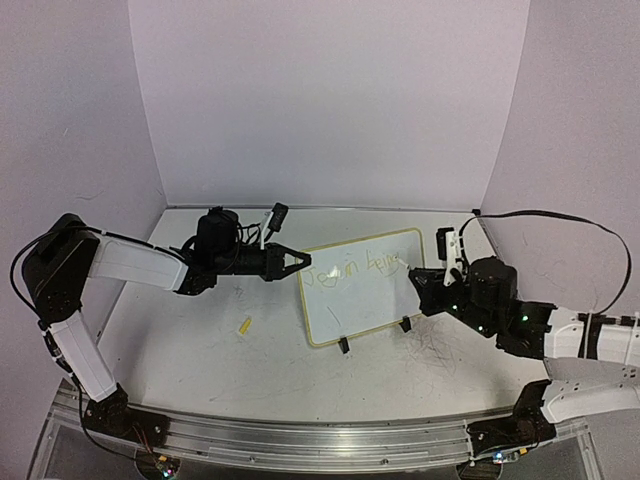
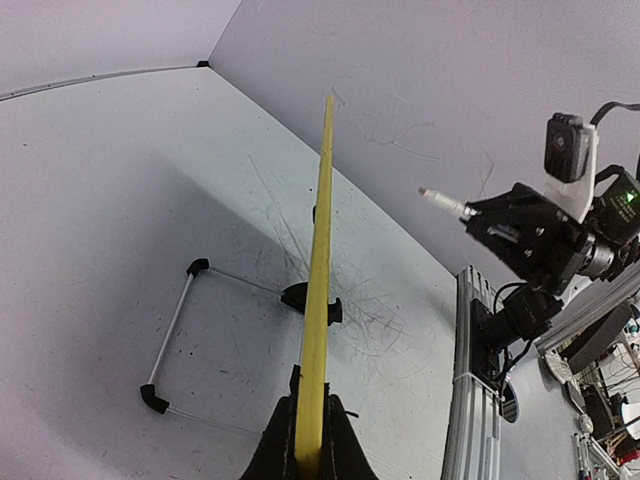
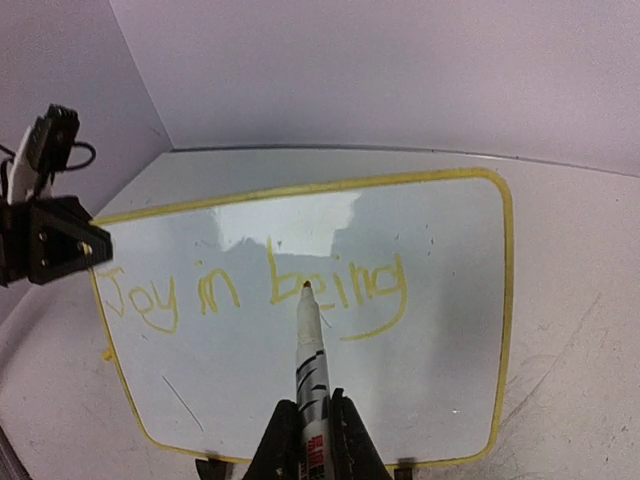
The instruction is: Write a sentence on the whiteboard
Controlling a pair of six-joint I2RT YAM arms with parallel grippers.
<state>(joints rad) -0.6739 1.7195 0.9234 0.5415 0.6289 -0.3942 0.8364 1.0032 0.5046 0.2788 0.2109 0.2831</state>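
Note:
The whiteboard [image 1: 355, 300] stands tilted on its two black clip feet mid-table. My left gripper [image 1: 303, 262] is shut on its left rim; the left wrist view shows the yellow rim [image 2: 318, 290] edge-on between the jaws of that gripper [image 2: 308, 452]. The sentence [image 3: 270, 287] reads "Joy in being" in one yellow line, also visible from above [image 1: 360, 268]. My right gripper [image 1: 420, 278] is shut on a white pen [image 3: 311, 350]. The pen tip [image 2: 428, 193] points at the board and stays clear of its surface.
A small yellow pen cap [image 1: 244, 325] lies on the table left of the board. A wire frame with black corners [image 2: 178, 325] supports the board from behind. The tabletop [image 1: 440, 350] is scratched. Purple walls enclose the back and sides.

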